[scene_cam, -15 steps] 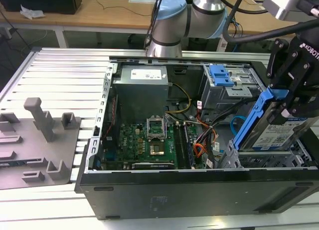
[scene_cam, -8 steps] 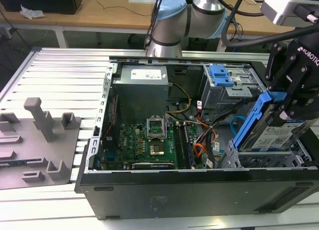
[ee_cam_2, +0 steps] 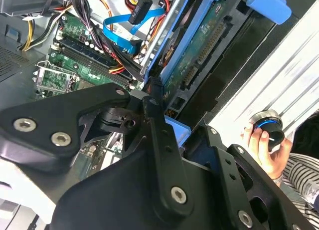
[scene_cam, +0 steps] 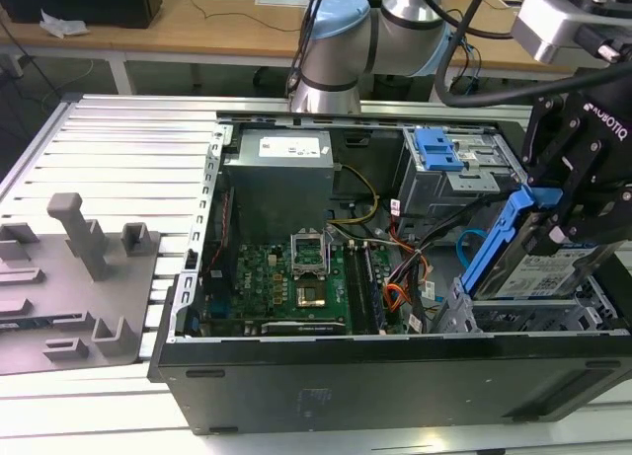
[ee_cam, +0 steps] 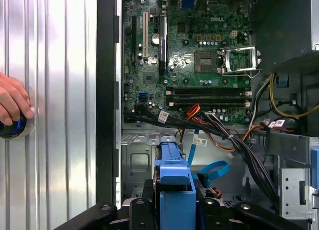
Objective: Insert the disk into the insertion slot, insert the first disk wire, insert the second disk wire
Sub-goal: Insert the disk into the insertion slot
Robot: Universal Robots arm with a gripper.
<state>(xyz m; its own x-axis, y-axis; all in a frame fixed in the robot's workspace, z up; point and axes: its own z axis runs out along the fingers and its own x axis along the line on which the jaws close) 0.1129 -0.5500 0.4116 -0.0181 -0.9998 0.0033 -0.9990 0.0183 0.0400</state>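
The gripper (scene_cam: 551,218) pinches the disk (scene_cam: 538,274), tilted and not yet seated in the insertion slot (scene_cam: 456,315); the second disk wire (ee_cam: 215,168) appears unconnected.

A ribbed aluminium table (scene_cam: 118,139) carried the open black computer case (scene_cam: 395,376). Beside the case, toward the exterior view's left, a grey fixture plate (scene_cam: 69,287) lay flat on the slats. Near the case's black wall, a person's hand (ee_cam: 12,100) rested on a round knob (ee_cam: 11,127) on the slats.

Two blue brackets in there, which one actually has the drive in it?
The one in the gripper, at the exterior view's right, framing the disk. The other bracket sits bare atop the taller cage.
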